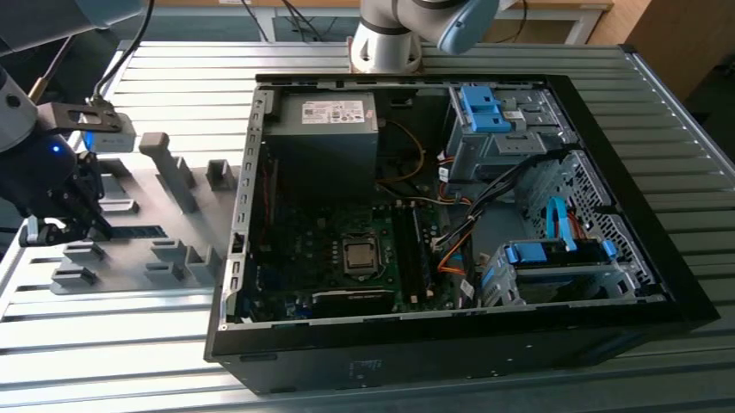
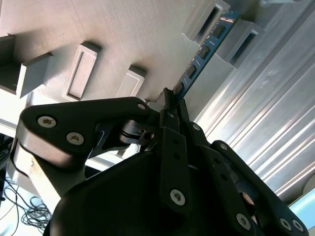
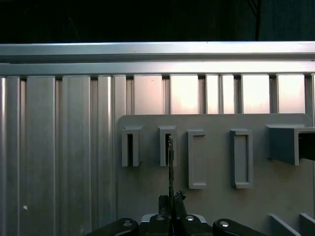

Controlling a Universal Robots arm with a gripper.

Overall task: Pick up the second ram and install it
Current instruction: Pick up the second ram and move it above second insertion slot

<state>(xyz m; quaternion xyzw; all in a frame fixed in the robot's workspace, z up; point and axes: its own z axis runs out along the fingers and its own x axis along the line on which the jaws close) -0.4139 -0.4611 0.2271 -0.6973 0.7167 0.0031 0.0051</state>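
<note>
Where the ribbed aluminium table [image 1: 103, 344] carries a grey fixture plate [image 2: 123, 34], the claw [image 2: 170, 98] clamps the second ram [image 2: 204, 51].

open computer case [image 1: 483, 344] — on ribbed metal table [image 1: 103, 344] | grey fixture plate [image 1: 136, 182] — beside case, exterior view's left

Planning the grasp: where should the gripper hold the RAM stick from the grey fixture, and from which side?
Pinch its flat faces at the free top edge, from above. The RAM stick is held on edge above the grey fixture; the gripper appears to clamp it so.
</note>
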